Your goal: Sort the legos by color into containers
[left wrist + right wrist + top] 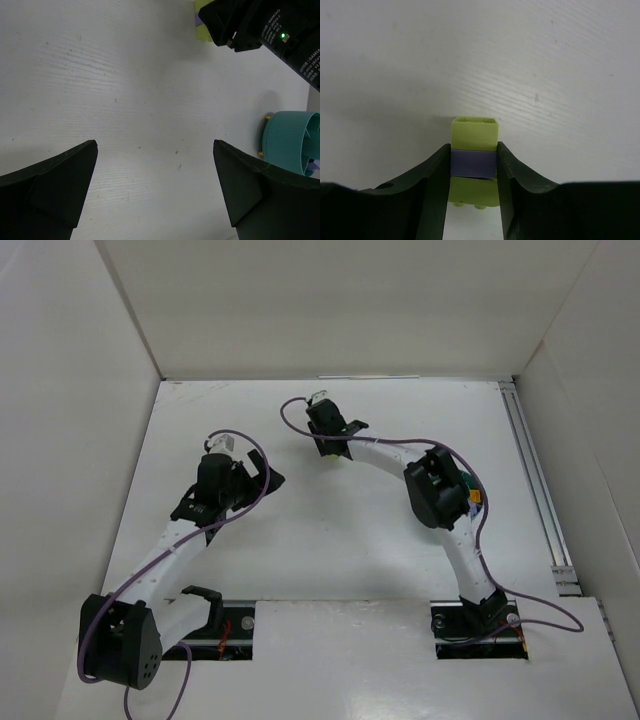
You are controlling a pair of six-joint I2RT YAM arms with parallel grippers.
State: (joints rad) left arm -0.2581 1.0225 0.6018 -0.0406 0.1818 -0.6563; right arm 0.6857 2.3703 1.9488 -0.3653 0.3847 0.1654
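right arm (pixel 437 492) overhangs bowl (pixel 290 142); lego stack (pixel 473 131), green-purple-green, on table (pixel 125 75) well left of bowl; right gripper (pixel 473 150) clamped on its purple layer; long axis outward, studs toward wrist; left gripper (pixel 154 145) spread wide

Teal bowl (pixel 287 142) cut by right edge, brick stack (pixel 201 34) mostly hidden

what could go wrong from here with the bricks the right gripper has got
1. The right gripper pinches only the purple brick. The pale green bricks joined to both its ends might snap off on lifting.
2. Purple and green are joined, so if they are dropped together, one colour lands in the wrong compartment.
3. The teal bowl sits close by the right arm's elbow, so a swing could knock it.
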